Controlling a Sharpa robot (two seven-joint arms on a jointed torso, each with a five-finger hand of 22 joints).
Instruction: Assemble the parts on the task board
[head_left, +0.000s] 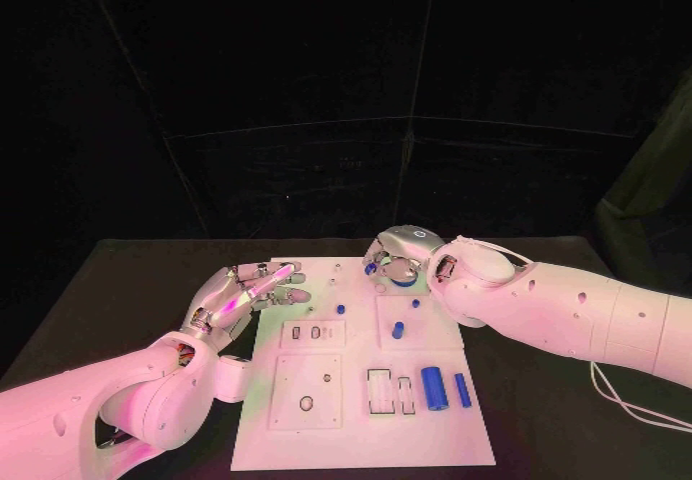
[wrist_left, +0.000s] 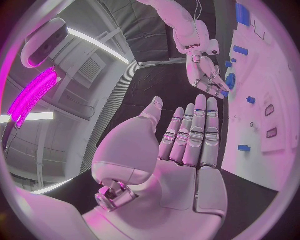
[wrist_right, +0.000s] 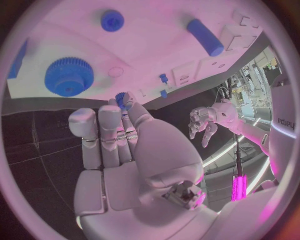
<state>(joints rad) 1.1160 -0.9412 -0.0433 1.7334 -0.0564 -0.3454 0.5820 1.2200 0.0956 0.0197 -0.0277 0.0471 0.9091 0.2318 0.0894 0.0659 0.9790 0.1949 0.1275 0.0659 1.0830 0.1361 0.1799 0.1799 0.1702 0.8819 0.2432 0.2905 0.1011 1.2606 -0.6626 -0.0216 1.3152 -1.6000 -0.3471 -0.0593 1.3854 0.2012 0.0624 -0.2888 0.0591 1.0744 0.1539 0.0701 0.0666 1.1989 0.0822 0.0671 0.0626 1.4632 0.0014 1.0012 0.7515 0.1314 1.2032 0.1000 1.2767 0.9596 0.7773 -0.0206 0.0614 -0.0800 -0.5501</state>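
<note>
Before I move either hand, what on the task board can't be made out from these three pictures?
- Head view: the right hand covers the far end of the task board; a blue part peeks from under it, shape unclear.
- Right wrist view: a small blue gear sits at the fingertips; held or only touched, I cannot tell.
- Head view: the left hand hides the board's left edge.
- Left wrist view: small blue parts too tiny to identify.
</note>
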